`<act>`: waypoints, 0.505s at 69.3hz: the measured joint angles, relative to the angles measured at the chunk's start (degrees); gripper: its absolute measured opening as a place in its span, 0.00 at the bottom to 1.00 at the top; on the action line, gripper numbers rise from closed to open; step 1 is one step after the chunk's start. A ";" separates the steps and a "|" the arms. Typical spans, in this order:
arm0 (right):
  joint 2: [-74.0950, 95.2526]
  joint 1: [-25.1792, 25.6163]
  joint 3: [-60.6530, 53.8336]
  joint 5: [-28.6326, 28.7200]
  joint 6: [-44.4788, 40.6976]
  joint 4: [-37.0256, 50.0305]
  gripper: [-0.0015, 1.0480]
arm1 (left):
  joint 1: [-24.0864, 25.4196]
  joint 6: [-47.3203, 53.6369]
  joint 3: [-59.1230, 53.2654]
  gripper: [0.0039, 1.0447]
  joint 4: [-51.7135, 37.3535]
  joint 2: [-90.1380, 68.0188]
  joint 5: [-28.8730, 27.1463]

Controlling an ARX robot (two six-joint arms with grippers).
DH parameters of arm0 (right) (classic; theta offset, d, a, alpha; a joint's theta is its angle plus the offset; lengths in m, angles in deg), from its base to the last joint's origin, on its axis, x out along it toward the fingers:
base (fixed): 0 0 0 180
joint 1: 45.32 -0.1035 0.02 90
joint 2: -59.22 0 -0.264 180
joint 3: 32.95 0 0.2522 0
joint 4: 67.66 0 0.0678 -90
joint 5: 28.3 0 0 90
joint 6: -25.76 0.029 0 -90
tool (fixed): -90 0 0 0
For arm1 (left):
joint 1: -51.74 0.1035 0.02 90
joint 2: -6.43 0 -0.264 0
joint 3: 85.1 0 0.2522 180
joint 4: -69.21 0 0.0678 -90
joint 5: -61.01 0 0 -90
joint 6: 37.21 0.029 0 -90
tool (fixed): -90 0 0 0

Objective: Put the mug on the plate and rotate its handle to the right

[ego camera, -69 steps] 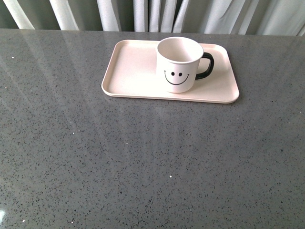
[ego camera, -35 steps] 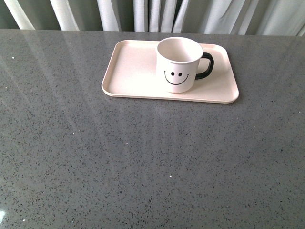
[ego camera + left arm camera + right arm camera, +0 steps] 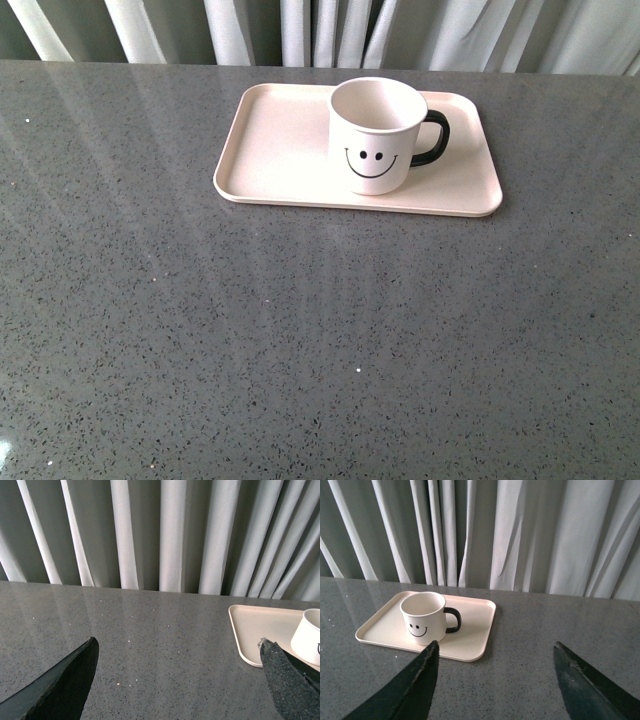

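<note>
The cream mug (image 3: 376, 134) stands upright on the right half of the pale pink plate (image 3: 275, 150), its smiley face toward me and its black handle (image 3: 432, 138) pointing right. Neither gripper shows in the front view. In the left wrist view my left gripper (image 3: 179, 647) is open over bare counter, with the plate's corner (image 3: 250, 625) and the mug's side (image 3: 309, 636) beyond its right finger. In the right wrist view my right gripper (image 3: 495, 647) is open and empty, short of the plate (image 3: 470, 630); the mug (image 3: 424, 617) stands there with its handle (image 3: 454, 620) pointing right.
Everything rests on a grey speckled counter (image 3: 320, 330). Pale pleated curtains (image 3: 320, 30) hang just behind its far edge. Nothing else lies on the counter.
</note>
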 joint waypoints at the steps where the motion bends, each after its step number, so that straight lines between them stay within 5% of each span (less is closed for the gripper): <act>1: 0.00 0.00 0.00 0.00 0.00 0.00 0.72 | 0.00 0.00 0.00 0.91 0.00 0.00 0.00; 10: 0.00 0.00 0.00 0.00 0.02 0.00 0.92 | 0.00 0.00 0.00 0.91 0.00 0.00 0.00; 35: 0.00 0.00 0.00 0.00 0.02 0.00 0.91 | 0.00 0.00 0.00 0.91 0.00 0.00 0.00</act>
